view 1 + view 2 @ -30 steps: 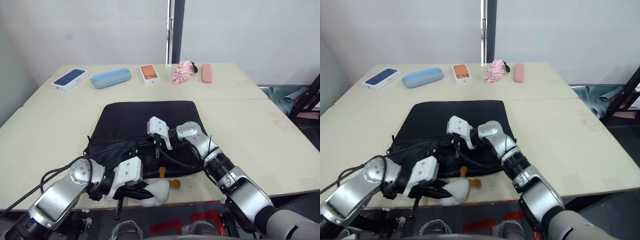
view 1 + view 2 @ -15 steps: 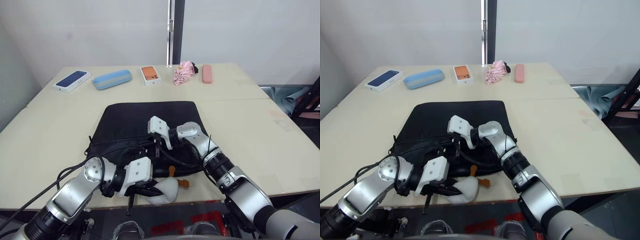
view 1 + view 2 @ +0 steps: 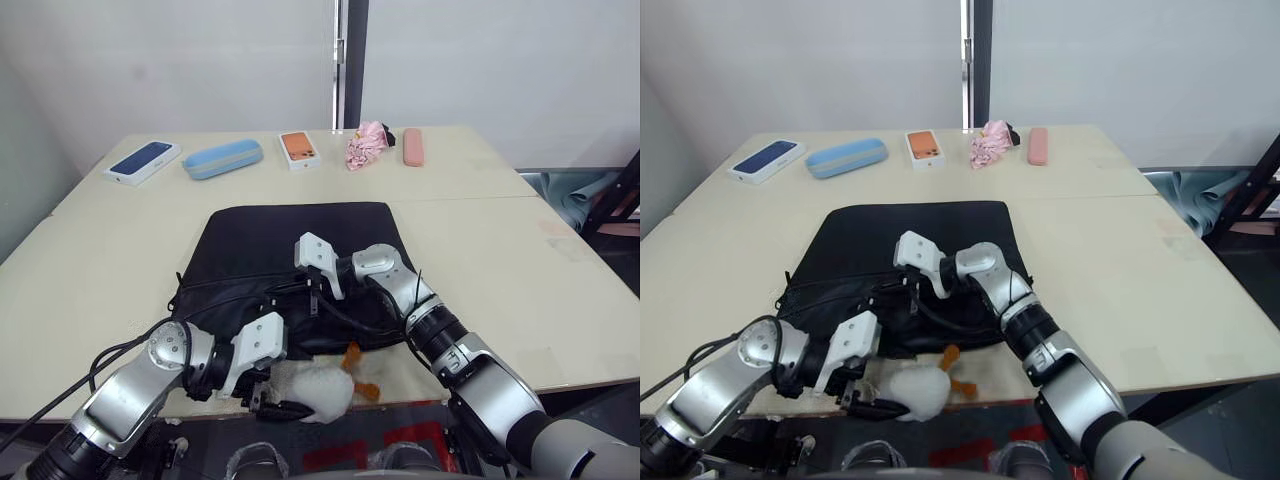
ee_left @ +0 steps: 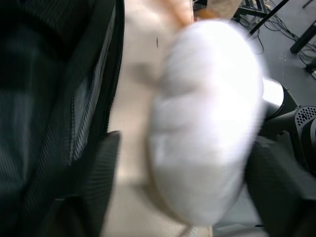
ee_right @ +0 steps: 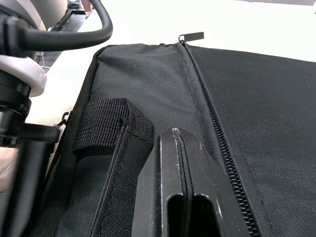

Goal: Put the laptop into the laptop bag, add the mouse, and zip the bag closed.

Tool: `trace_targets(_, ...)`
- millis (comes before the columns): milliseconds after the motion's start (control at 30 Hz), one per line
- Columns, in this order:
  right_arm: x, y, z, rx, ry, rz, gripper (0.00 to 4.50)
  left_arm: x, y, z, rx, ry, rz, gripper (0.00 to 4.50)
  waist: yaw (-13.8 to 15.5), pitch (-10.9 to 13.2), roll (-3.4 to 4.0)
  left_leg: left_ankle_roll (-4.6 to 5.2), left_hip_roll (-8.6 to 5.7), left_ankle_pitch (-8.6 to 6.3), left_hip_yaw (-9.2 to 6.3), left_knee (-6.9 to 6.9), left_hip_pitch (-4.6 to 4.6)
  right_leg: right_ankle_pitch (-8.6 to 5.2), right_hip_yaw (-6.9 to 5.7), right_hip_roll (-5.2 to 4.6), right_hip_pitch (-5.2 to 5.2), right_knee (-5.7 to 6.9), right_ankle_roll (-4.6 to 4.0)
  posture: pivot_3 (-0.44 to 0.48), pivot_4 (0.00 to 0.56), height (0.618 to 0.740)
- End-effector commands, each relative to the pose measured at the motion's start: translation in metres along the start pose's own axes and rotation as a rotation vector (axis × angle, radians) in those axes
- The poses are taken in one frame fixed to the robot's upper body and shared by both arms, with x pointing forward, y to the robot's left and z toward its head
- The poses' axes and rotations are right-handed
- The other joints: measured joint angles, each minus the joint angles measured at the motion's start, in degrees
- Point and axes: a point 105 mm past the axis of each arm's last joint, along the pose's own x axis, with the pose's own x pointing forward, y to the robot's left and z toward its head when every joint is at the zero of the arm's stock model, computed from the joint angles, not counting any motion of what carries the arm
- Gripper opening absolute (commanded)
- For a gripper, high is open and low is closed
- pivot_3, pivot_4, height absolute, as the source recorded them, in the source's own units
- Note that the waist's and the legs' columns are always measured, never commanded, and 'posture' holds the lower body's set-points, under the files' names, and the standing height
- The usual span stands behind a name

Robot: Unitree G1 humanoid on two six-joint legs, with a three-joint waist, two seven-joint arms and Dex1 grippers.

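The black laptop bag [image 3: 290, 235] lies flat in the middle of the table, its zip [image 5: 207, 103] running along the edge. My right gripper [image 3: 313, 297] is shut and rests on the bag's near part beside a strap [image 5: 106, 116]. At the table's front edge my left gripper [image 3: 275, 398] stands open, its fingers [image 4: 101, 168] wide apart on either side of a fluffy white lump with orange bits [image 3: 315, 388], which lies on the table just in front of the bag. The laptop and the mouse are out of view.
Along the far edge sit a dark blue phone box [image 3: 142, 159], a light blue case [image 3: 222, 157], an orange phone box [image 3: 298, 148], a pink bundle [image 3: 366, 146] and a pink case [image 3: 413, 146]. The table [image 3: 520, 260] is bare cream to the right of the bag.
My left gripper has gone from shut on the fluffy white lump to open, and the lump now lies loose at the table's front edge. The right arm has not moved.
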Motion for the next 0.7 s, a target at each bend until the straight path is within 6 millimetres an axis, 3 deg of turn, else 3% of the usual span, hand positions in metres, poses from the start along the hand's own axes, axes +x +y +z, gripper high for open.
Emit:
trace_targets(33, -0.001, 0.002, -0.022, 0.066, 0.058, -0.013, 0.00, -0.012, -0.003, 0.008, 0.020, -0.016, 0.046, 4.42, -0.1, 0.0, 0.02, 0.00, 0.01, 0.00, 0.00, 0.00, 0.00, 0.00, 0.01, 0.01, -0.01, 0.00, 0.00, 0.000, 0.150, 0.740)
trace_targets(500, 0.000, 0.003, -0.020, 0.066, 0.051, -0.001, 0.00, -0.031, -0.008, 0.016, -0.024, -0.055, 0.137, 4.42, -0.1, 0.0, 0.07, -0.02, 0.03, -0.01, -0.01, -0.03, -0.03, -0.01, 0.03, 0.06, -0.08, -0.02, 0.02, 0.000, 0.150, 0.740)
trace_targets(700, 0.000, 0.002, -0.018, 0.066, 0.042, -0.003, 0.00, -0.049, -0.017, 0.026, -0.057, -0.055, 0.172, 4.42, -0.2, 0.1, 0.09, -0.02, 0.03, -0.02, 0.00, -0.04, -0.04, -0.02, 0.06, 0.08, -0.11, -0.04, 0.03, 0.000, 0.150, 0.740)
